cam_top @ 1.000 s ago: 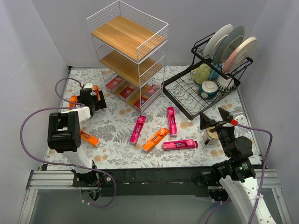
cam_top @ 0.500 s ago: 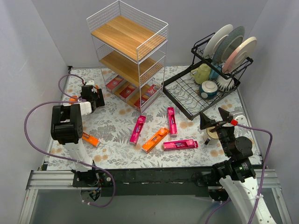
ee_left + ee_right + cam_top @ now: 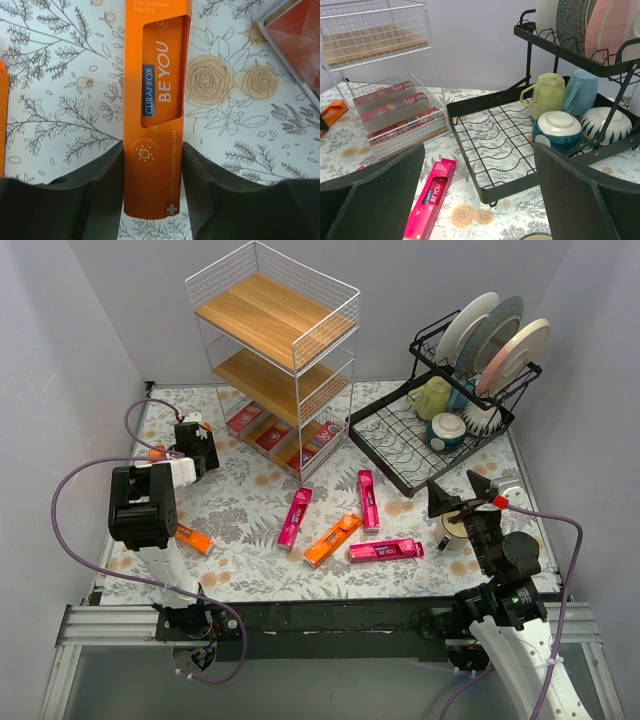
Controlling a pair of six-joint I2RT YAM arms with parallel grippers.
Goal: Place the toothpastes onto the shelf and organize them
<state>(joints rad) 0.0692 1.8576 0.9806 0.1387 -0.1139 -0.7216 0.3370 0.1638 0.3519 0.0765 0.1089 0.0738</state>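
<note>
**A:** How will that orange toothpaste box (image 3: 155, 125) handle?

**B:** Light, I'd judge. It's thin card, stiff along its length, with a cut-out window in the face that could buckle under a hard squeeze. It seems to lie flat at the left of the worktop (image 3: 250, 510), close beside the shelf (image 3: 275, 315).

**A:** Where should it be held?

**B:** Across its narrow width, below the window, where the card is whole. The left claw (image 3: 152, 150) sits just there, closing on both long edges.

**A:** And the rest?

**B:** Pink boxes (image 3: 295, 517) lie loose mid-worktop, and dark red boxes (image 3: 272, 435) are on the shelf's bottom tier. The right claw (image 3: 480, 150) gapes wide, holding nothing, facing the dish rack (image 3: 485, 150).
</note>
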